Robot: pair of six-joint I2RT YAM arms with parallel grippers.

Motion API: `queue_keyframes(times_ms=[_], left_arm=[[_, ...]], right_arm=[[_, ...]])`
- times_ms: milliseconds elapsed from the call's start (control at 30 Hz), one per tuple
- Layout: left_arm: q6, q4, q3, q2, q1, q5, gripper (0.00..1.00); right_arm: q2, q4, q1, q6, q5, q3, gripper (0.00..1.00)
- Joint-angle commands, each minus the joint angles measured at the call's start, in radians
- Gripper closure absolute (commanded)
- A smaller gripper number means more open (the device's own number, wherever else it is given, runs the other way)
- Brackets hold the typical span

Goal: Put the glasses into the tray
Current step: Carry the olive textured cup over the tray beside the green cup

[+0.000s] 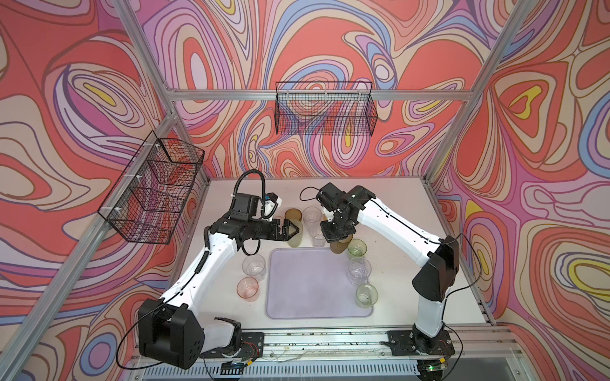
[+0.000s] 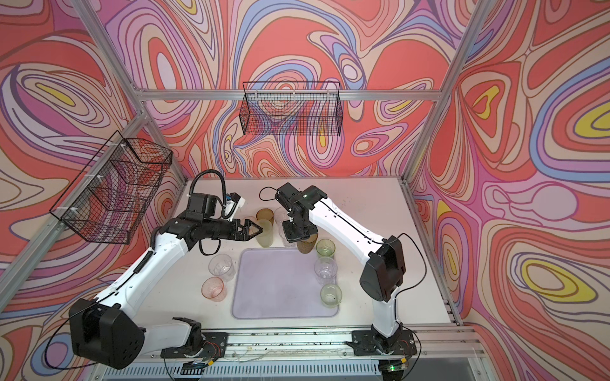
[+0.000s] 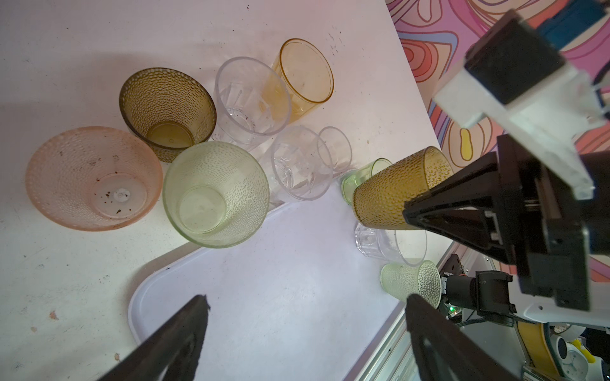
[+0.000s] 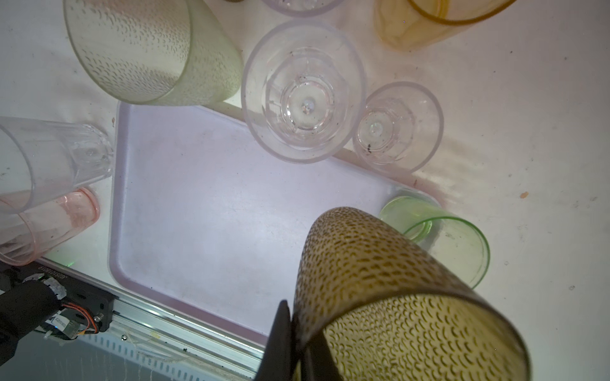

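We find the right gripper [image 1: 336, 234] clamped on the rim wall of the olive-brown tumbler [image 4: 379, 280]. The tumbler hangs tilted over the tray [image 1: 313, 287] at its 1 o'clock corner in both top views. We cannot tell whether its base touches the tray.

The left gripper [image 1: 295, 228] stands wide apart and holds nothing. It sits above the pale green dimpled tumbler [image 1: 294, 241], which is just off the tray's rim at 11 o'clock.

Other glasses stand upright in the tray along its right edge (2 to 4 o'clock) and on the table [image 1: 396, 204] close to its left edge (8 and 9 o'clock):
- 2 o'clock: a green glass [image 1: 357, 247], just beside the held tumbler.
- 3 o'clock: a clear faceted glass [image 1: 359, 269].
- 4 o'clock: a pale green short tumbler [image 1: 366, 295].
- 9 o'clock: a clear tumbler [image 1: 254, 265].
- 8 o'clock: a pink tumbler [image 1: 247, 287].

More glasses cluster beyond the 12 o'clock rim.
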Motion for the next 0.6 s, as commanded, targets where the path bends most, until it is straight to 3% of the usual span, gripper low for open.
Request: queue_keyframes(times_ms=[0, 567], left_arm=[[-0.006, 0.016, -0.006, 0.006, -0.002, 0.004, 0.04], [-0.006, 0.016, -0.005, 0.012, -0.001, 0.008, 0.04]], right_arm=[[-0.003, 0.045, 0.01, 0.02, -0.005, -0.03, 1.0], [0.008, 0.17, 0.02, 0.03, 0.014, -0.175, 1.0]])
